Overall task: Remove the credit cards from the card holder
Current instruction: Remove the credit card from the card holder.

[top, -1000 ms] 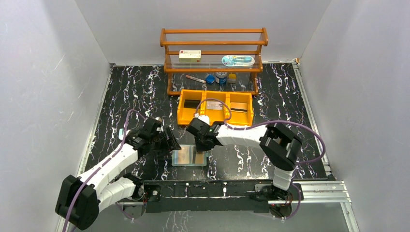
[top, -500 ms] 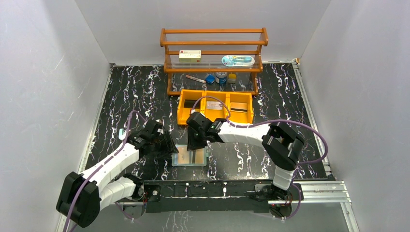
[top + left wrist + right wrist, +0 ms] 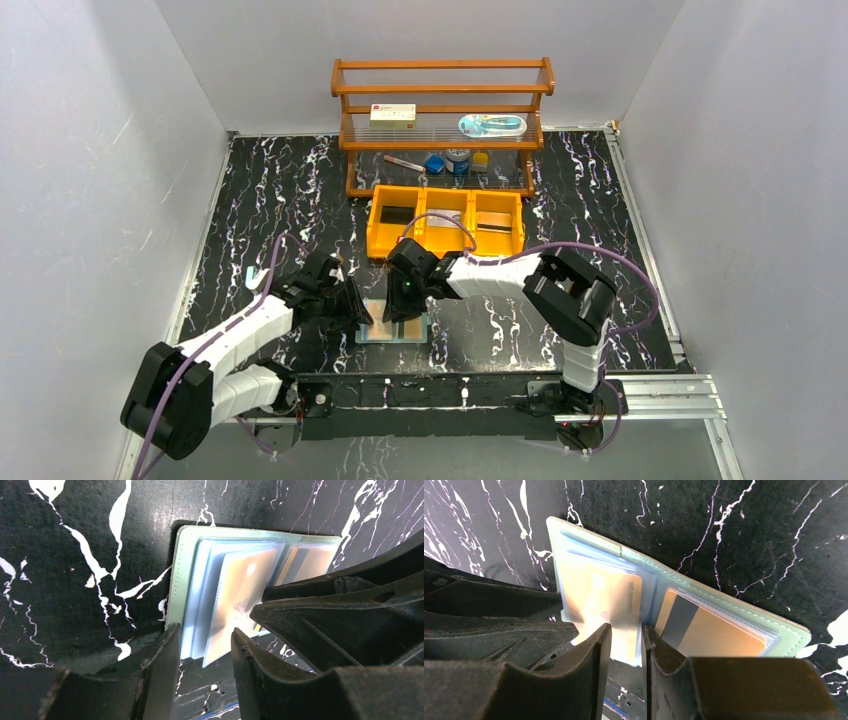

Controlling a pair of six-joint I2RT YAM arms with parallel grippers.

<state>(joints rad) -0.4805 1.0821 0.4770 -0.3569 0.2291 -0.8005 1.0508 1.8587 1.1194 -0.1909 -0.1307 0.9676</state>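
The sage-green card holder lies open flat near the table's front edge. It also shows in the left wrist view and the right wrist view. An orange-tan credit card sits in its clear left pocket. A second tan card with a grey stripe sits in the right pocket. My left gripper is open, its jaws straddling the near edge of the left pocket pages. My right gripper is narrowly open just over the left card's near edge by the fold, close beside the left gripper.
An orange three-compartment bin stands behind the wallet with dark flat items inside. Behind it is a wooden rack holding a white box and small items. A metal rail runs along the front edge.
My right gripper has moved left and toward the front, down over the wallet's fold. My left gripper has stayed over the wallet's left side. The wallet has stayed put.
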